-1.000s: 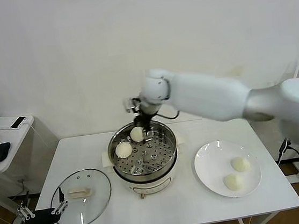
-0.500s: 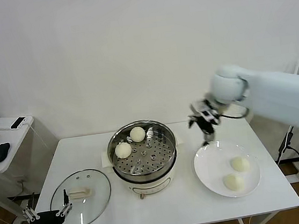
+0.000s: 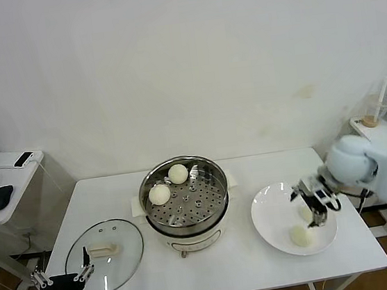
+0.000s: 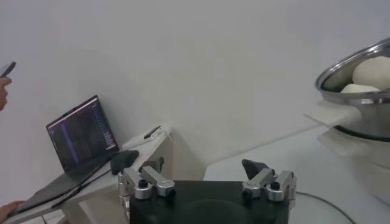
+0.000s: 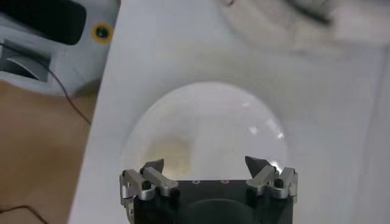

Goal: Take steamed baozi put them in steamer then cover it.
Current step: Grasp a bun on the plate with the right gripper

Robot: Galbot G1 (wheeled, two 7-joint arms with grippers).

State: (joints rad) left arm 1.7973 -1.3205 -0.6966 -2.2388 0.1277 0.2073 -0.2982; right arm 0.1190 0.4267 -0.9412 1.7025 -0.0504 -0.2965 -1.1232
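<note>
Both sets of jaws stand wide apart and hold nothing. Over on the robot's right, the right gripper [image 3: 314, 207] hangs low over the white plate [image 3: 271, 209], its jaws spread just above the two steamed baozi that lie there. One of them [image 3: 300, 236] sits at the near side of the plate in plain view; the other [image 3: 304, 213] is partly hidden behind the gripper, and I cannot tell whether the gripper touches it. From the right wrist view the plate [image 5: 207, 122] fills the space beyond the open gripper [image 5: 205, 165], with a pale bun [image 5: 167, 151] showing blurred on it.

The steamer [image 3: 184, 195] stands in the middle of the white desk [image 3: 214, 268], uncovered. Two more baozi rest on its perforated tray toward the far left of the pot: one [image 3: 178, 173] close to the back rim, one [image 3: 160, 193] just beside it, nearer the left rim.

The cover [image 3: 105, 256] lies flat on the desk to the left of the steamer, handle up, well apart from the pot. The left gripper [image 3: 60, 280] waits well above the desk's near left corner, beside the edge of the cover; in its own wrist view its jaws [image 4: 207, 178] are spread, with the steamer's rim [image 4: 356, 67] off to one side.

A small side table [image 3: 2, 188] with a computer mouse [image 3: 0, 196] stands at far left.
</note>
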